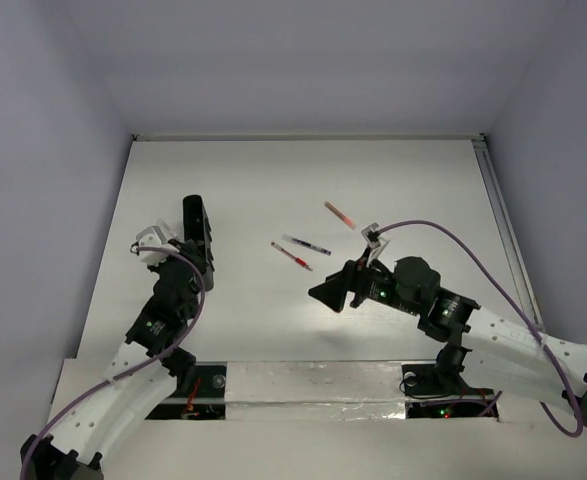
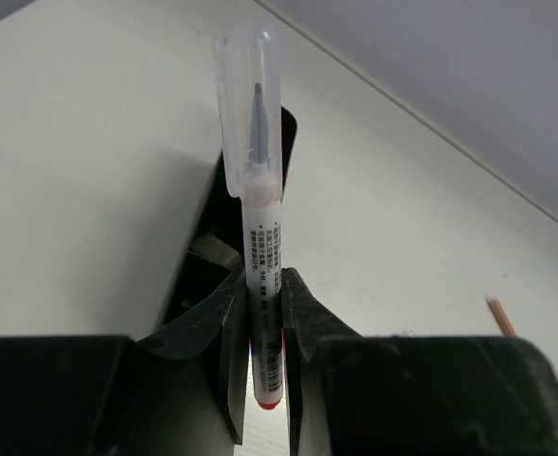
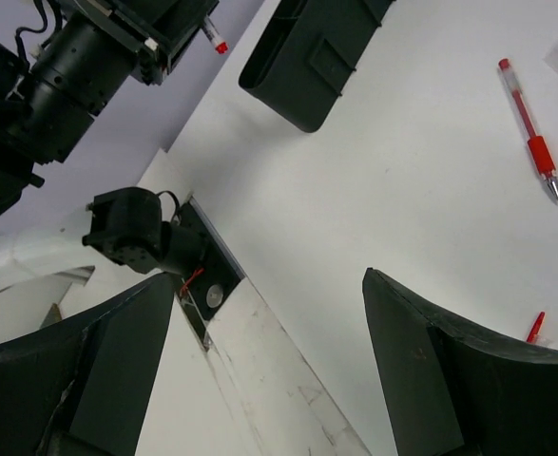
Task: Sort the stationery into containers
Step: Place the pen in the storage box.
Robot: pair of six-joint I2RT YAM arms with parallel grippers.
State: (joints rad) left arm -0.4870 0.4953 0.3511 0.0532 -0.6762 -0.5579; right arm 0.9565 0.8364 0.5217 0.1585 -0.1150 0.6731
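My left gripper (image 1: pixel 191 262) is shut on a white pen with a clear cap and a red end (image 2: pixel 262 228). It holds the pen lengthwise over the long black box (image 1: pixel 194 215), whose open inside shows under the left fingers (image 2: pixel 202 261). In the left wrist view the gripper (image 2: pixel 262 285) pinches the pen near its red end. My right gripper (image 1: pixel 329 294) is open and empty above the table's middle; its wrist view (image 3: pixel 269 277) shows bare table between the jaws. On the table lie a red pen (image 1: pixel 291 256), a dark pen (image 1: pixel 307 245) and an orange-red pen (image 1: pixel 340 215).
The right wrist view shows the black box (image 3: pixel 307 57) at the top, the red pen (image 3: pixel 533 133) at the upper right and a tiny red piece (image 3: pixel 535 326) by the right finger. A taped strip (image 1: pixel 313 385) runs along the near edge between the arm bases.
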